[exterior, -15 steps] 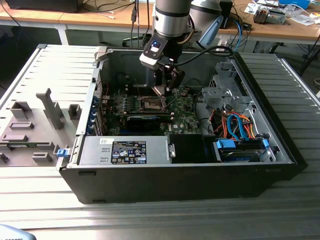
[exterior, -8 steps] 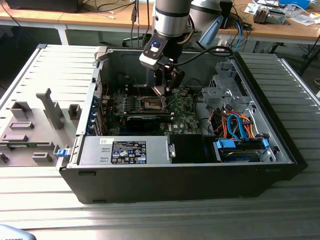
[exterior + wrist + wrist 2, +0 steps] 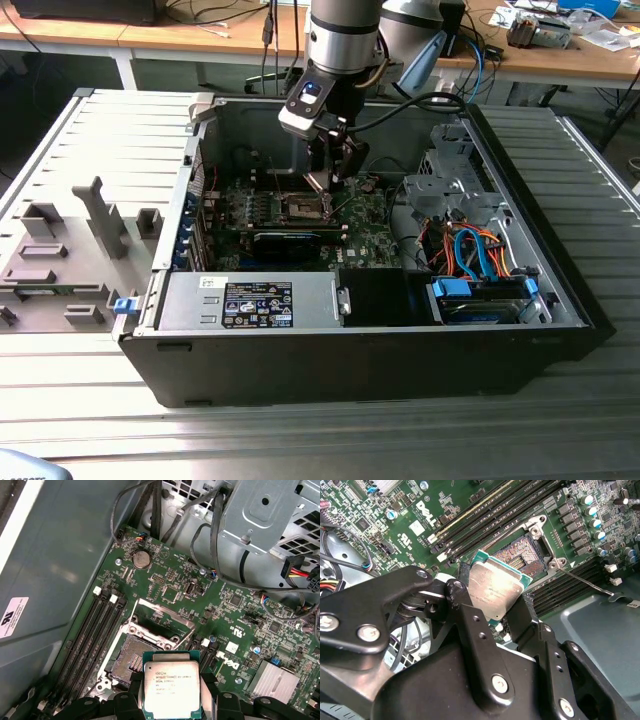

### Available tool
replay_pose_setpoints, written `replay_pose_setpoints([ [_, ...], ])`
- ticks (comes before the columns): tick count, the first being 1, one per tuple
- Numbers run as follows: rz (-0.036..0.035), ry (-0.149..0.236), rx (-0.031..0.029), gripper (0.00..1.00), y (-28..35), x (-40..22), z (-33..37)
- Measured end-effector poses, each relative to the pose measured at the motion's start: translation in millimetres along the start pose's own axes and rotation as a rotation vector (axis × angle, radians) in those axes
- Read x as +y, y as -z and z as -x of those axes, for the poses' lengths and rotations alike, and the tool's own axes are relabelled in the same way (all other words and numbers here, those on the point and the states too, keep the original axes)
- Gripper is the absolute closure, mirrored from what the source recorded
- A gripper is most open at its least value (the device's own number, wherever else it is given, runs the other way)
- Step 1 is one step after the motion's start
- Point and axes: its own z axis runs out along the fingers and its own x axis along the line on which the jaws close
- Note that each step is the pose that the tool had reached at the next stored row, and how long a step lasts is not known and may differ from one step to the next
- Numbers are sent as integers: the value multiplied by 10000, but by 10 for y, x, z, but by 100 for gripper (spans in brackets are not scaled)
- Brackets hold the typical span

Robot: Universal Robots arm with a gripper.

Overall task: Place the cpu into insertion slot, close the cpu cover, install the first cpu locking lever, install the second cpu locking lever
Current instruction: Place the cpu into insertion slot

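Note:
My gripper (image 3: 325, 180) hangs inside the open computer case, just above the motherboard. It is shut on the cpu (image 3: 171, 685), a small square chip with a silvery top, gripped by two opposite edges. In both wrist views the cpu (image 3: 495, 591) hovers tilted beside the bare insertion slot (image 3: 131, 661), partly overlapping its edge and apart from its contacts (image 3: 526, 555). The cpu cover (image 3: 161, 624), a silver frame, stands swung up at the slot's right side. A thin locking lever (image 3: 585, 582) sticks out unlatched from the socket corner.
Black memory slots (image 3: 95, 630) run along the socket. A grey drive cage (image 3: 450, 185) with orange and blue cables (image 3: 470, 250) fills the exterior view's right side of the case. A black graphics card (image 3: 285, 240) and the power supply (image 3: 250, 300) lie nearer the front.

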Motion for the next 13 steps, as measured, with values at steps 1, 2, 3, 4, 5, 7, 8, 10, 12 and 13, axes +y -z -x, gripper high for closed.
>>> replay_pose_setpoints([
  [1, 0, -7, 0, 46, 0, 0, 0],
  [2, 0, -11, 1, 46, 0, 0, 0],
  [3, 0, -15, 0, 46, -1, 0, 0],
  [4, 0, -21, 1, 46, -1, 0, 0],
  [5, 0, -26, 1, 46, -1, 0, 0],
  [7, -1, -40, 1, 46, -2, 0, 0],
  [8, 0, -45, 1, 46, -2, 0, 0],
  [10, -1, -57, 2, 46, -3, 0, 0],
  [12, -1, -75, 2, 46, -3, 0, 0],
  [13, -2, -82, 3, 46, -4, 0, 0],
])
